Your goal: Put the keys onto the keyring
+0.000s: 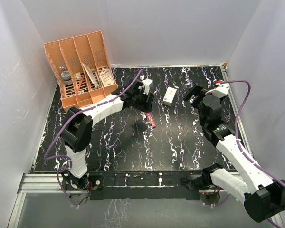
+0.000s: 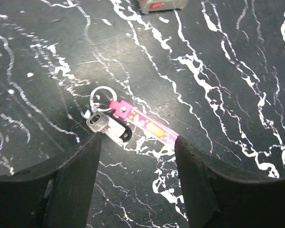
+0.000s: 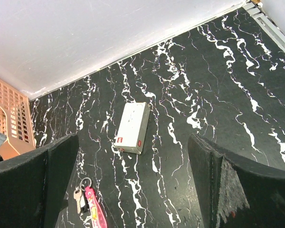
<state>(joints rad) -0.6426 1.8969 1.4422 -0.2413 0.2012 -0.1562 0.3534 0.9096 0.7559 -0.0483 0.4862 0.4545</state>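
Left tool [image 2: 137,141], jaws apart, above keys [image 2: 106,126], keyring [image 2: 133,115]

We see bare table [image 1: 180,137] on every side of the keyring [image 2: 142,121] and keys [image 2: 104,126], so a gripper can reach them. Only the left gripper [image 2: 137,142] hangs over them. The white box [image 1: 169,96] and orange rack [image 1: 83,71] sit well apart from them, farther back.
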